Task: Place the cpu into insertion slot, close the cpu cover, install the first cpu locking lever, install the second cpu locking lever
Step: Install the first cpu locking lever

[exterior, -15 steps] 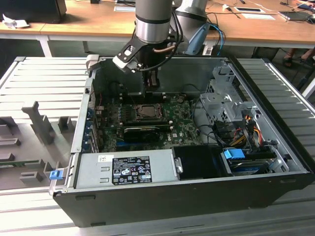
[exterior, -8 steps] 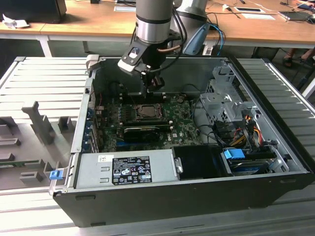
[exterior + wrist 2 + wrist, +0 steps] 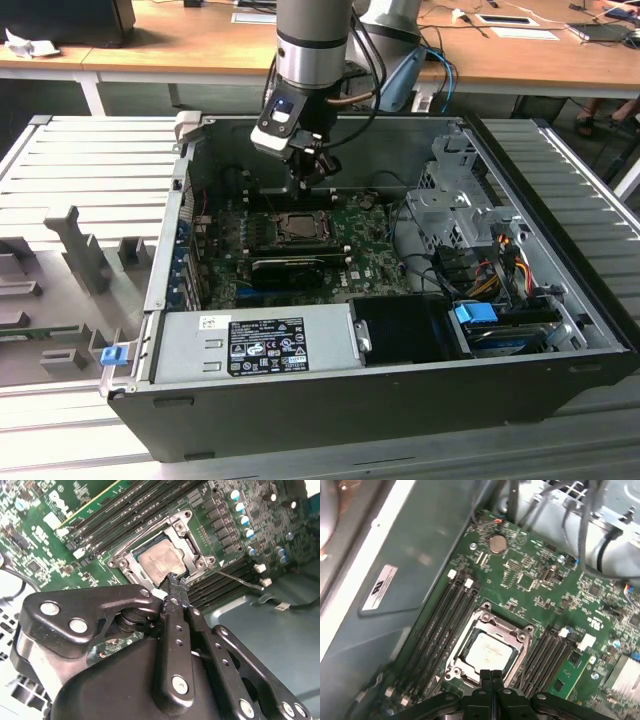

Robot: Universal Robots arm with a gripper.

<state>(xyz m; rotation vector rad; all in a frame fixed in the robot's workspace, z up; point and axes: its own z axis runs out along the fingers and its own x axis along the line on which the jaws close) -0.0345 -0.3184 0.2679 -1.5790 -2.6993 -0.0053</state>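
The thin, pale silvery square cpu (image 3: 487, 652) sat inside the dark, silver-rimmed insertion slot (image 3: 453, 664). The black gripper (image 3: 491, 675) hovered just above, 2 fingers clenched empty. Light, stiff, likely fragile: grip its edges.

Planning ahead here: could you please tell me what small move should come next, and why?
Probably press the shut tool down on the cpu cover: the cpu already lies in the insertion slot, the cover lies over it, and the tool tip is at its edge.
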